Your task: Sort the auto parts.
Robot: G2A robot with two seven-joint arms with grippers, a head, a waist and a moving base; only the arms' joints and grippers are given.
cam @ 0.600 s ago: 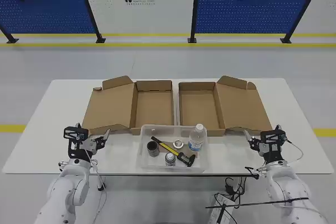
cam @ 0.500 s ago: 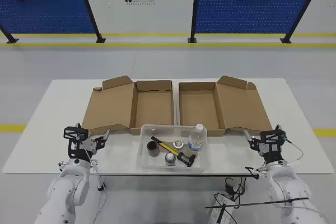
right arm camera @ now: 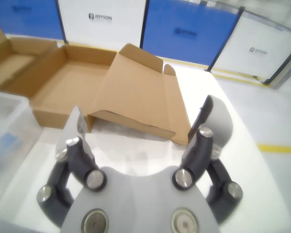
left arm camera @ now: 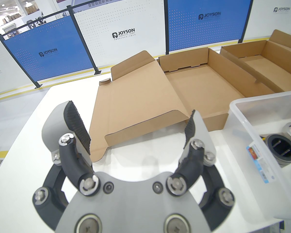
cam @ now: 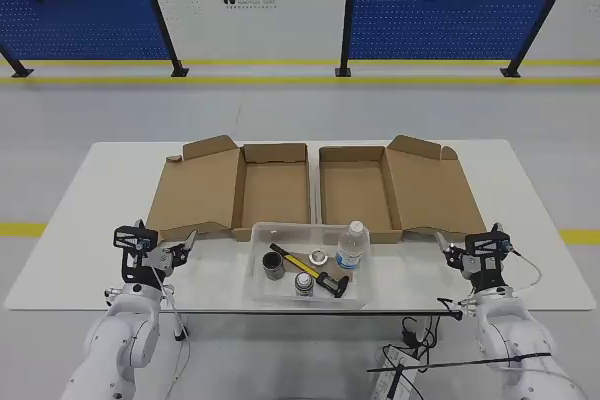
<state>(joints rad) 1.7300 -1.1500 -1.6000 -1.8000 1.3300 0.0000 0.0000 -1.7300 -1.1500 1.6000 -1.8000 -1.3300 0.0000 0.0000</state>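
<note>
Standing at the tabletop's [cam: 80, 230] left with fingers apart, the left gripper [left arm camera: 133, 120] is nearer the clear bin [cam: 251, 262] holding the auto parts [cam: 272, 264]. Beyond the bin, the right gripper [right arm camera: 143, 112], fingers also apart, sits slightly farther.

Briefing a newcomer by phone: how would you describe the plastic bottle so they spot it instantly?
On the white table, find the clear bin in front of the two cardboard boxes. The bottle stands upright at its right end, the only tall, see-through thing there.
</note>
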